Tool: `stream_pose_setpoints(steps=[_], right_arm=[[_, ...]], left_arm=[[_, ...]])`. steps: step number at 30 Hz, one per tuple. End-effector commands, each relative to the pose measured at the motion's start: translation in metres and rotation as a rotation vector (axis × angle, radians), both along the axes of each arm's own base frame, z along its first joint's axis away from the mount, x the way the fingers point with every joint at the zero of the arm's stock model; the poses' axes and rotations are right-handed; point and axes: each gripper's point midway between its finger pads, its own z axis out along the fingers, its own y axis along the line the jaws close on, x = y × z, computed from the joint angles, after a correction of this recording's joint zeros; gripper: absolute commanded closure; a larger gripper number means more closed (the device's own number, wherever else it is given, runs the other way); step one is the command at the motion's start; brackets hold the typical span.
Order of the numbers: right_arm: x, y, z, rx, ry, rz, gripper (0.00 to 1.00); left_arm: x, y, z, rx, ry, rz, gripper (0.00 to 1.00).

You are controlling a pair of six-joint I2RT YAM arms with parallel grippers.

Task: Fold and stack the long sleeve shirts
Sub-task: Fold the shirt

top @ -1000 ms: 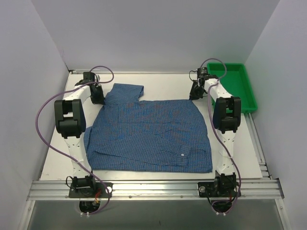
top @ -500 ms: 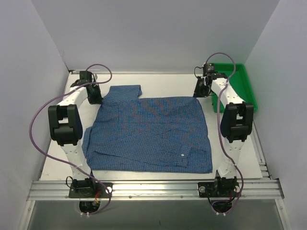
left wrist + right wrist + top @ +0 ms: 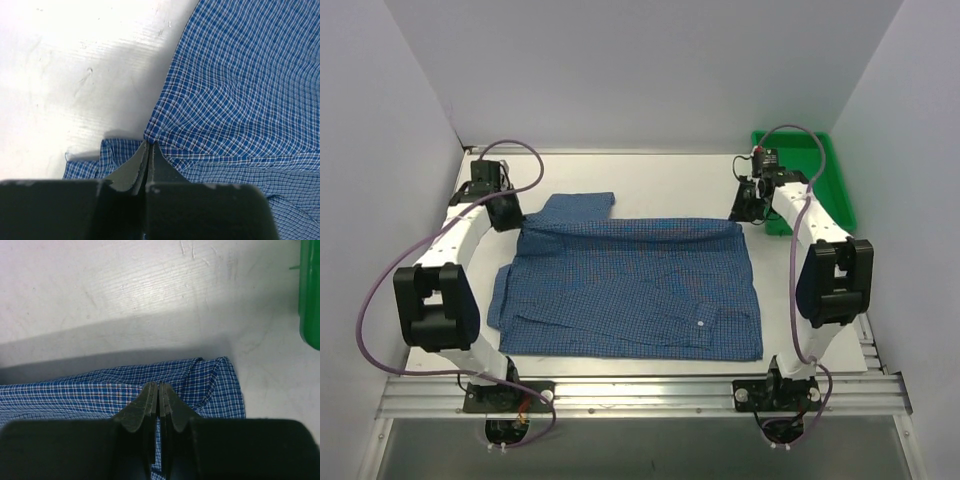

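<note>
The shirt [image 3: 630, 290] lies spread over the middle of the surface [image 3: 650, 175], its far edge doubled over in a raised fold, with one sleeve [image 3: 620, 320] laid across its near part and a white button [image 3: 703, 323] showing. The left end effector [image 3: 508, 213] is pinched tight on the fold's far-left corner and the right end effector [image 3: 745, 210] on its far-right corner. A green bin [image 3: 842, 195] sits in the far right corner, just beside the right end effector and apart from the cloth.
</note>
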Motion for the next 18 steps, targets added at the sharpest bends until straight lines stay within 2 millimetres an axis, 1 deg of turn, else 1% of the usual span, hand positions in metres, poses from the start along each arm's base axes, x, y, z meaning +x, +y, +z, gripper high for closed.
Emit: stream_pose_setpoints(steps=[1, 2, 3, 4, 5, 6, 7, 8, 10, 11, 14, 15, 16, 17, 18], right_arm=[[-0.016, -0.005, 0.027, -0.015, -0.055, -0.024, 1.0], [-0.02, -0.005, 0.033, -0.014, -0.069, -0.025, 1.0], [-0.023, -0.006, 0.033, -0.017, -0.069, -0.029, 1.0], [-0.03, -0.007, 0.028, -0.021, -0.054, -0.032, 1.0], [-0.034, -0.008, 0.032, -0.024, -0.065, -0.035, 1.0], [-0.038, -0.009, 0.029, -0.026, -0.058, -0.036, 1.0], [-0.042, -0.009, 0.027, -0.026, -0.051, -0.044, 1.0], [-0.05, -0.009, 0.023, -0.027, -0.04, -0.044, 1.0], [-0.057, -0.008, 0.017, -0.029, -0.03, -0.045, 1.0], [-0.067, -0.008, 0.009, -0.032, -0.01, -0.046, 1.0], [-0.079, -0.004, -0.001, -0.026, 0.001, -0.053, 1.0], [-0.087, -0.005, -0.011, -0.027, 0.022, -0.059, 1.0], [-0.09, -0.004, -0.013, -0.025, 0.029, -0.062, 1.0], [-0.093, -0.002, -0.011, -0.024, 0.017, -0.062, 1.0], [-0.098, -0.004, -0.016, -0.028, 0.025, -0.066, 1.0]], left_arm=[[-0.016, 0.01, 0.021, 0.028, -0.049, 0.076, 1.0], [-0.021, 0.009, 0.021, 0.02, -0.049, 0.085, 1.0], [-0.026, 0.008, 0.025, 0.01, -0.06, 0.098, 1.0], [-0.034, 0.008, 0.017, 0.009, -0.041, 0.103, 1.0], [-0.038, 0.008, 0.014, 0.008, -0.033, 0.112, 1.0], [-0.042, 0.008, 0.015, 0.003, -0.037, 0.121, 1.0], [-0.047, 0.007, 0.011, 0.001, -0.026, 0.122, 1.0], [-0.056, 0.008, 0.001, 0.007, 0.0, 0.128, 1.0], [-0.066, 0.009, -0.007, 0.01, 0.022, 0.137, 1.0], [-0.074, 0.009, -0.016, 0.013, 0.044, 0.14, 1.0], [-0.083, 0.011, -0.022, 0.021, 0.063, 0.147, 1.0], [-0.087, 0.01, -0.024, 0.024, 0.068, 0.145, 1.0], [-0.088, 0.01, -0.023, 0.025, 0.065, 0.141, 1.0], [-0.089, 0.011, -0.021, 0.03, 0.059, 0.133, 1.0], [-0.09, 0.01, -0.017, 0.032, 0.044, 0.131, 1.0]])
